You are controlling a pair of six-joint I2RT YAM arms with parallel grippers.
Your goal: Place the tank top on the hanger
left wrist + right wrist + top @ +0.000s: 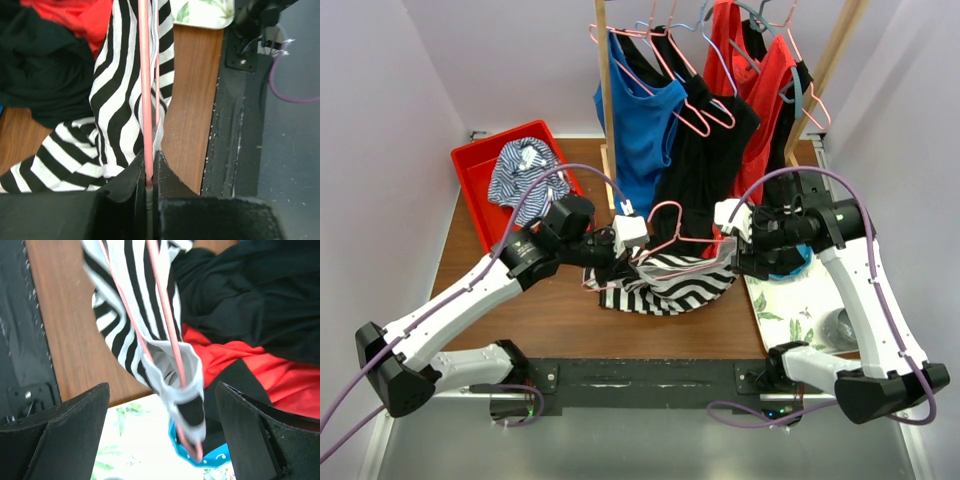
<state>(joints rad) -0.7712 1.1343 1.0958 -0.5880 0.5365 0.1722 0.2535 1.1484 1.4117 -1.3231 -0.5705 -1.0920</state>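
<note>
One-sided grip: left end effector (148, 169) tight on hanger (145, 75), right end effector (162, 392) spread around tank top (665, 282) edge

Bare brown wooden tabletop (650, 335) lay open on the near side of the soft black-and-white striped tank top (670, 285). Hanging black garments (705, 175) crowded behind it.

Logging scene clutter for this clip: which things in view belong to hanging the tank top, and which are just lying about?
In the job: tank top, pink hanger, left hand shut on it, right hand open around a strap.

Lying about: red bin, thin-striped garment in it, blue top, black top and red top on the rack, leaf-print tray.
</note>
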